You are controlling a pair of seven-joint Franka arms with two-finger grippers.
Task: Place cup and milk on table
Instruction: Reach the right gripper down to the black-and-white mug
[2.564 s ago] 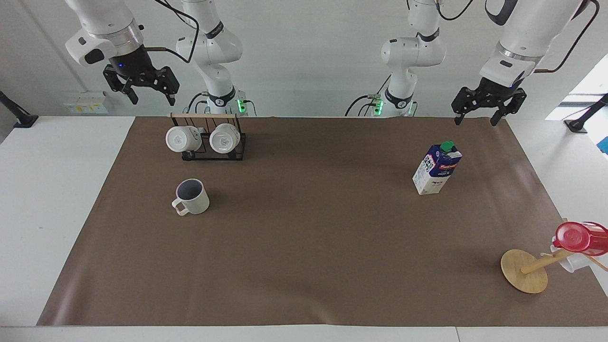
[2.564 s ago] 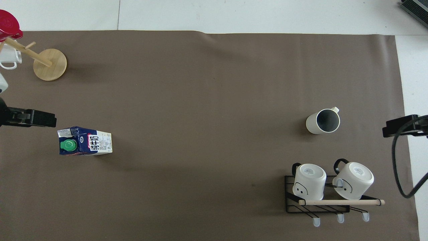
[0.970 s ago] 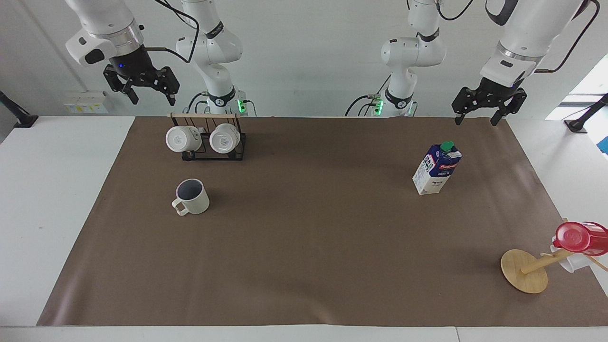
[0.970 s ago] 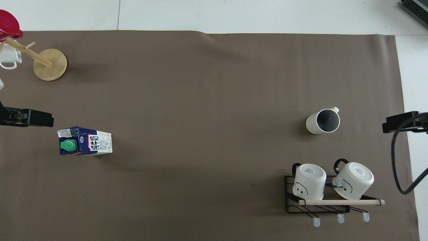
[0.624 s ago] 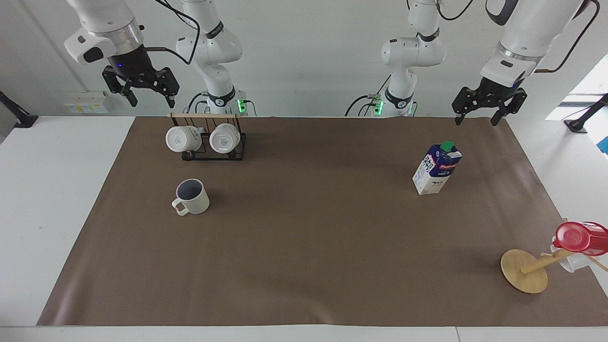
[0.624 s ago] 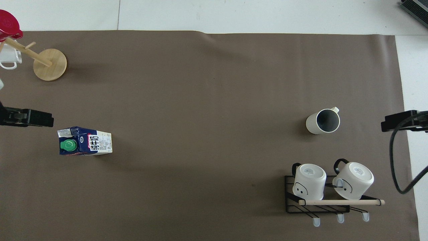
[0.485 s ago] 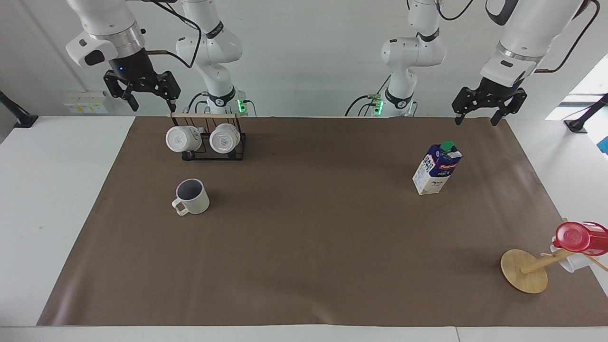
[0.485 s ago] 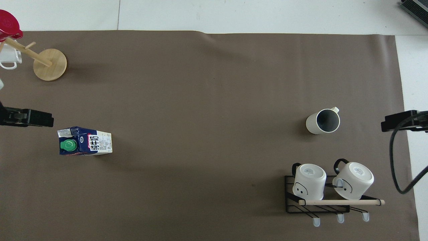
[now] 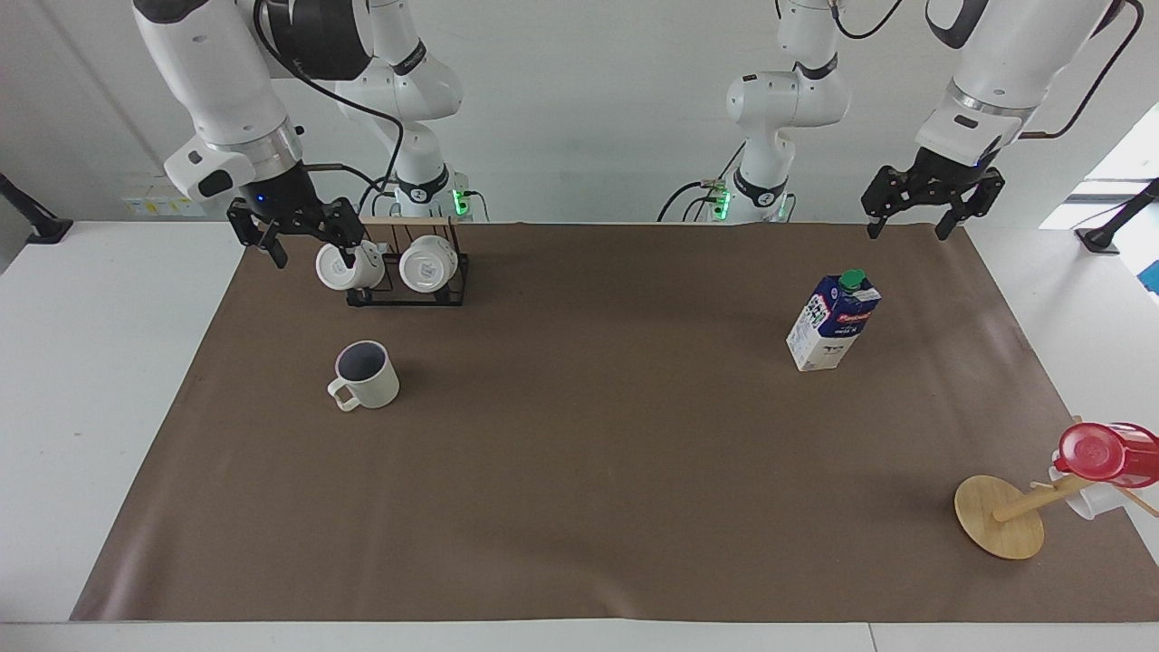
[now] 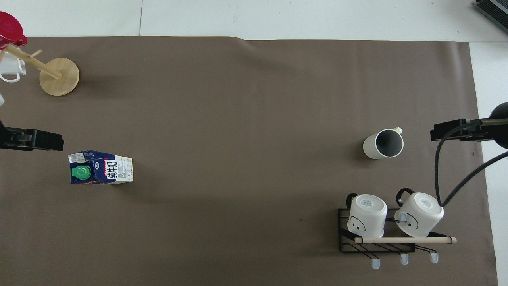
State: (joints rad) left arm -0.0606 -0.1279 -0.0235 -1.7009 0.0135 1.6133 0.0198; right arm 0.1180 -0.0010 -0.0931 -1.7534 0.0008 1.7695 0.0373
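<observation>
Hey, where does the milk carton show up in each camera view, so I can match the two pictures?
Facing view: the milk stands upright on the brown paper at the picture's right, below the raised left gripper.
Overhead view: the milk is at the picture's left, green cap toward the camera.
Shared landmark: the round wooden stand base, farther from the robots than the milk, at the left arm's end of the table.
</observation>
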